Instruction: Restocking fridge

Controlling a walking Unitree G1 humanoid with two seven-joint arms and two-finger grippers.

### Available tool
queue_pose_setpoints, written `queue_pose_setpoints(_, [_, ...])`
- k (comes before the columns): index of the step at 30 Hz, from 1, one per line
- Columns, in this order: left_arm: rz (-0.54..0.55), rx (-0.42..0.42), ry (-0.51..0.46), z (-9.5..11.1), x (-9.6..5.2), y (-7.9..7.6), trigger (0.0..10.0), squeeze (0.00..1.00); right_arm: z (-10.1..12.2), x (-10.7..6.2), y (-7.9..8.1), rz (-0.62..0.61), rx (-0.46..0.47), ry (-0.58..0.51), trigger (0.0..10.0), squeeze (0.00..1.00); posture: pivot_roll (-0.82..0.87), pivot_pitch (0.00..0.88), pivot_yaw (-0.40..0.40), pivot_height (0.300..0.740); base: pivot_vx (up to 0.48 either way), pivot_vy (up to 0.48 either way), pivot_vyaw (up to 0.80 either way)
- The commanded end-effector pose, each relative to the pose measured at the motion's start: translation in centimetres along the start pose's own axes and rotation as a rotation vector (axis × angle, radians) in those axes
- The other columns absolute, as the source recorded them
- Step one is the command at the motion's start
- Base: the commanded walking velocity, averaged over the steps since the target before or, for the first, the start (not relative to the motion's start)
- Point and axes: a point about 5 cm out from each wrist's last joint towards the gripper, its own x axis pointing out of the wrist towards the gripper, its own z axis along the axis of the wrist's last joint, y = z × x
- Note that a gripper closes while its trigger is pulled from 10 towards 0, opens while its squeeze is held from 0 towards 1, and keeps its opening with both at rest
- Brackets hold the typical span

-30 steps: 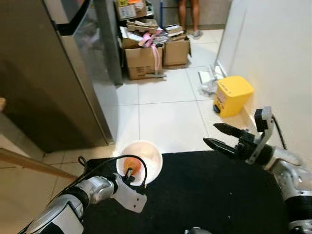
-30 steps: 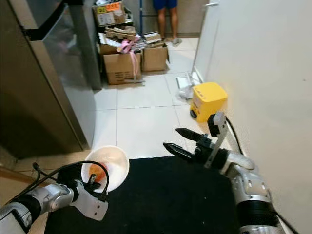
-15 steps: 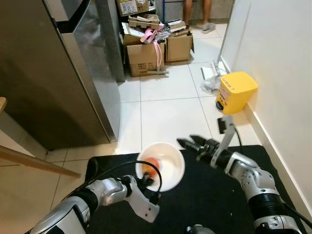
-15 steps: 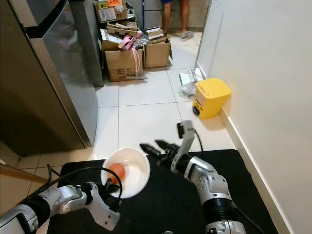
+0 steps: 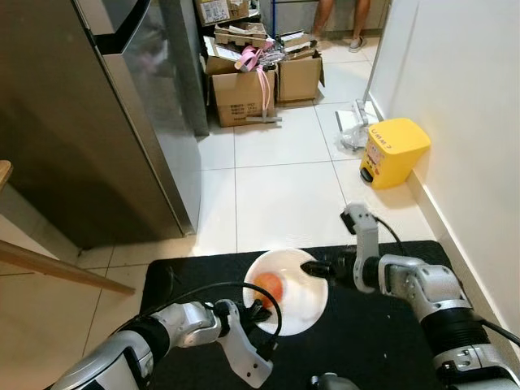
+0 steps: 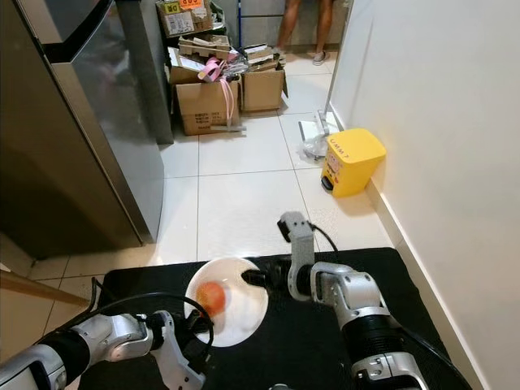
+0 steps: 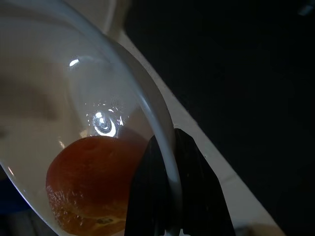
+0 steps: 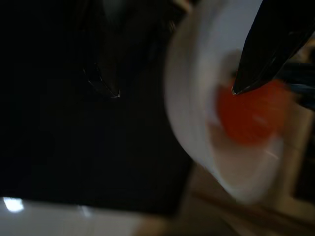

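My left gripper [image 7: 170, 196] is clamping the rim of the round white plastic bowl [image 5: 305, 301], a round orange fruit [image 5: 269, 285] sitting inside (just beyond its fingers). My right gripper [image 5: 311, 267], fingers apart, is straddling the bowl's far rim.

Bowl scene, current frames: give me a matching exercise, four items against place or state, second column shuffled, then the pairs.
Items
1. bowl
2. orange fruit
3. yellow bin
4. cardboard boxes

Places or states
A. on the tiled floor against the white wall
B. piled on the floor beyond the fridge
C. lying inside the bowl
D. rim pinched by the left gripper, right gripper at the opposite rim

Pairs: 1-D, 2-C, 3-A, 4-B
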Motion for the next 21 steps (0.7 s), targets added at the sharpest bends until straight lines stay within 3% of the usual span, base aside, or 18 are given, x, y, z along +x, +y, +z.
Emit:
queue_pose_setpoints(1, [-0.008,0.024,-0.002,-0.1,-0.3,-0.2,10.0,0.00,-0.5,0.3,-0.1,-0.020,0.017,0.031,10.0,0.00,-0.02,0.115,-0.009,0.740,0.000,0.000,0.00])
queue_pose_setpoints(6, [0.005,0.044,-0.010,-0.1,-0.2,0.1,10.0,0.00,-1.9,1.5,-0.2,-0.055,0.058,0.073,10.0,0.00,-0.01,0.113,-0.008,0.740,0.000,0.000,0.00])
queue_pose_setpoints(15, [0.003,0.059,-0.023,0.1,-0.3,0.2,10.0,0.00,-1.2,1.2,-1.3,-0.150,0.078,0.051,10.0,0.00,-0.01,0.118,-0.006,0.740,0.000,0.000,0.00])
queue_pose_setpoints(16, [0.006,0.058,-0.023,0.2,-0.2,0.3,10.0,0.00,-0.9,1.1,-1.4,-0.159,0.079,0.044,9.4,0.00,-0.01,0.119,-0.007,0.740,0.000,0.000,0.00])
queue_pose_setpoints(17, [0.009,0.058,-0.023,0.2,-0.2,0.4,10.0,0.00,-0.8,1.1,-1.5,-0.168,0.075,0.035,2.3,0.00,-0.01,0.120,-0.008,0.740,0.000,0.000,0.00])
queue_pose_setpoints(19, [0.010,0.057,-0.023,0.3,-0.1,0.4,10.0,0.00,-0.7,1.1,-1.5,-0.174,0.073,0.029,2.3,0.00,-0.01,0.120,-0.008,0.740,0.000,0.000,0.00])
queue_pose_setpoints(20, [0.013,0.056,-0.024,0.3,0.0,0.5,10.0,0.00,-0.6,1.2,-1.5,-0.176,0.073,0.027,0.0,0.00,-0.01,0.121,-0.007,0.740,0.000,0.000,0.00])
queue_pose_setpoints(21, [0.015,0.056,-0.026,0.4,0.0,0.5,10.0,0.00,-0.6,1.2,-1.5,-0.179,0.079,0.025,0.0,0.00,-0.01,0.121,-0.007,0.740,0.000,0.000,0.00])
